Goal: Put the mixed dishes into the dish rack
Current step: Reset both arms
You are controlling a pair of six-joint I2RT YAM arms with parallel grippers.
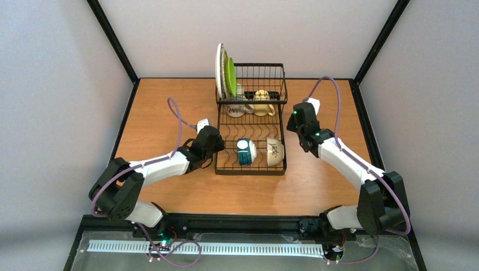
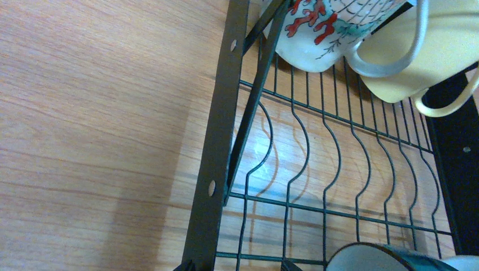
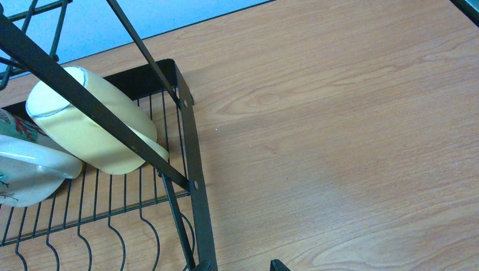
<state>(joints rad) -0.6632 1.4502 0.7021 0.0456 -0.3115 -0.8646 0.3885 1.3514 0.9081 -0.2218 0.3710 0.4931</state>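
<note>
Wood-grain table [image 1: 164, 113], orange-brown, faint sheen. Pale grey walls [image 1: 56, 84] on three sides. Black posts [image 1: 113, 39] slant up from the back corners. Black rail [image 1: 237, 219] along near edge, white slotted strip [image 1: 226, 248] below it. Light soft, even.

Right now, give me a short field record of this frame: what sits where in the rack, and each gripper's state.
rack: black wire dish rack, mid-table
far end, left: pale plate and lime-green plate, standing on edge
far end, floor: patterned mug, yellow mug
flat tray: teal bowl, patterned bowl, both tipped on their sides
left gripper: open, over the rack's left rail
right gripper: open, holding nothing, by the rack's right rail
</note>
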